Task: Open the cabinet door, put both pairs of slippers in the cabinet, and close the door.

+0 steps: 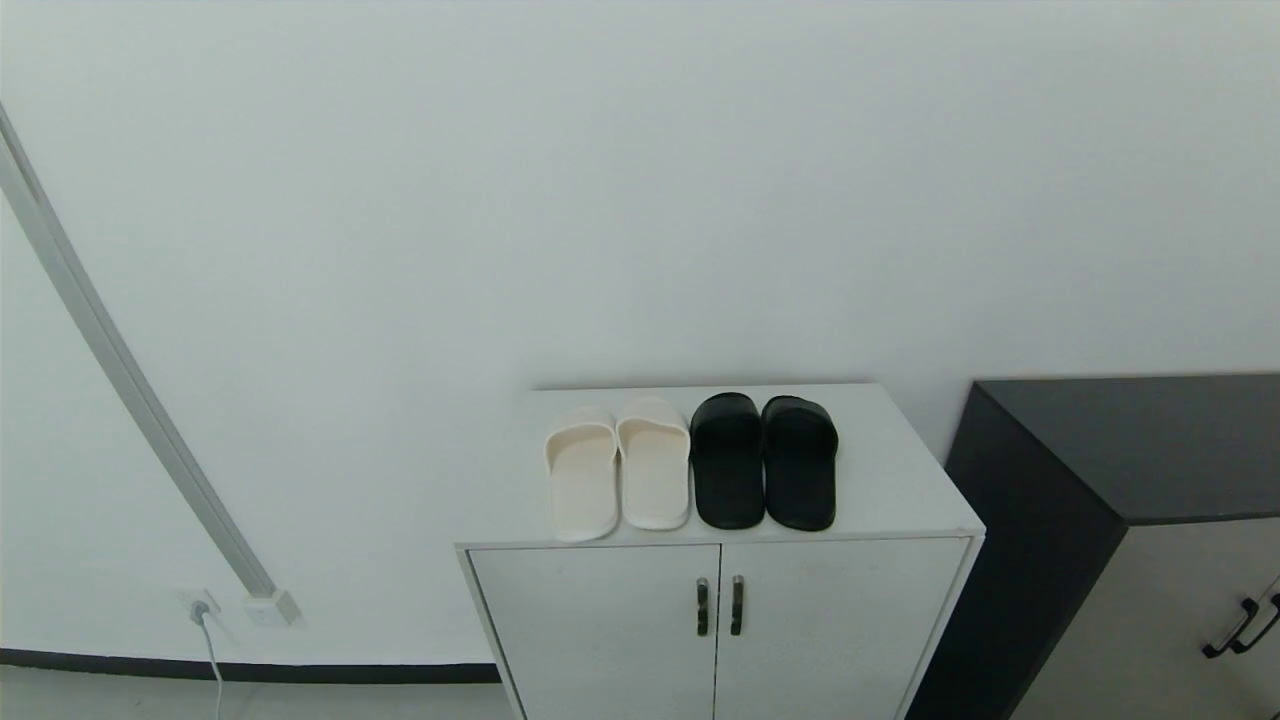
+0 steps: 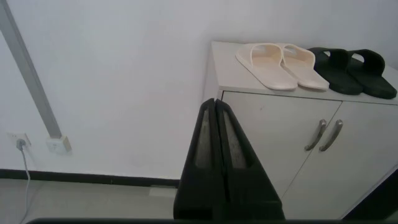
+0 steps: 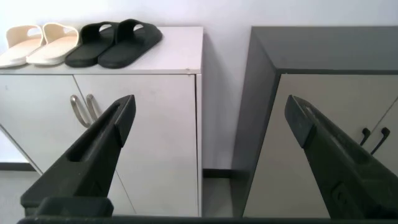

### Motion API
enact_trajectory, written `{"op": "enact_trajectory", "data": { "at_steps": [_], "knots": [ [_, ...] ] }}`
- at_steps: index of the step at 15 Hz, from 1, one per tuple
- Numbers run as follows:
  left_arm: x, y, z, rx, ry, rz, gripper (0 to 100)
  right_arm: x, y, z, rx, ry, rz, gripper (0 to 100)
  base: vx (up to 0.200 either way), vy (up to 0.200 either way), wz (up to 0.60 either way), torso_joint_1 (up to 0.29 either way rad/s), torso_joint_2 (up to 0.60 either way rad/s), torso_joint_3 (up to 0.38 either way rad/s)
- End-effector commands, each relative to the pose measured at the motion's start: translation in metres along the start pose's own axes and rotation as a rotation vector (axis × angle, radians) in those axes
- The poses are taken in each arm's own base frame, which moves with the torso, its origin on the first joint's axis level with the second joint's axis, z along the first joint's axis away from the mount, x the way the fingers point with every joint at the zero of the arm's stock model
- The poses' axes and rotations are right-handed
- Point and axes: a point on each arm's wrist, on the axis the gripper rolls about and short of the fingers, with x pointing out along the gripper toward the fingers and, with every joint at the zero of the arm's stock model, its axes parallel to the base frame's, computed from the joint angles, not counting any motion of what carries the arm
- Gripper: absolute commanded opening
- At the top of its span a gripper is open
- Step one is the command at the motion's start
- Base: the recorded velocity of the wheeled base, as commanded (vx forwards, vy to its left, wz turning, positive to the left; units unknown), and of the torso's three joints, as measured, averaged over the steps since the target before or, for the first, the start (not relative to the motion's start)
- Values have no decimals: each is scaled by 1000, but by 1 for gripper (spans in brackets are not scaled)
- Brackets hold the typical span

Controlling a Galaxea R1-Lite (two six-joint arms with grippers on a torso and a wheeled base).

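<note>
A white two-door cabinet (image 1: 600, 640) stands against the wall, both doors shut, with two dark handles (image 1: 718, 605) at the middle seam. On its top lie a cream pair of slippers (image 1: 618, 470) and, to their right, a black pair of slippers (image 1: 765, 462), toes toward the wall. My left gripper (image 2: 215, 106) is shut with nothing in it, hanging in front of the cabinet's left door (image 2: 273, 143). My right gripper (image 3: 211, 112) is wide open and empty, in front of the gap between the white cabinet and the dark-topped one. Both are well short of the cabinet.
A dark-topped grey cabinet (image 1: 1130, 450) with black handles (image 1: 1240, 625) stands close on the right. A slanted grey conduit (image 1: 120, 370) runs down the wall to a socket and cable (image 1: 205, 615) at the lower left. Open floor lies left of the white cabinet.
</note>
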Motion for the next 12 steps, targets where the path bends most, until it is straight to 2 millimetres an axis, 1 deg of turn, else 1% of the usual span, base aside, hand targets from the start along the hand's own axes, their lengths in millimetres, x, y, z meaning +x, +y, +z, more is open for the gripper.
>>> {"op": "enact_trajectory", "data": {
  "at_steps": [1,7,8,9,10,12],
  "knots": [
    [0,0,0,2,1,0,0,0,0,0,-2,0,6,100,0,0,0,0,0,0],
    [0,0,0,30,1,0,0,0,0,0,-1,-5,10,100,0,0,0,0,0,0],
    [0,0,0,35,1,0,0,-3,1,13,14,-43,32,100,0,0,0,0,0,0],
    [0,0,0,39,2,-17,0,-12,1,59,126,-118,64,100,0,0,0,0,0,0],
    [0,-1,0,39,6,-26,0,-5,1,71,165,-32,97,100,0,0,0,0,0,0],
    [0,-1,0,39,6,-27,0,23,2,65,161,197,225,100,0,0,0,0,0,0]
  ]
}}
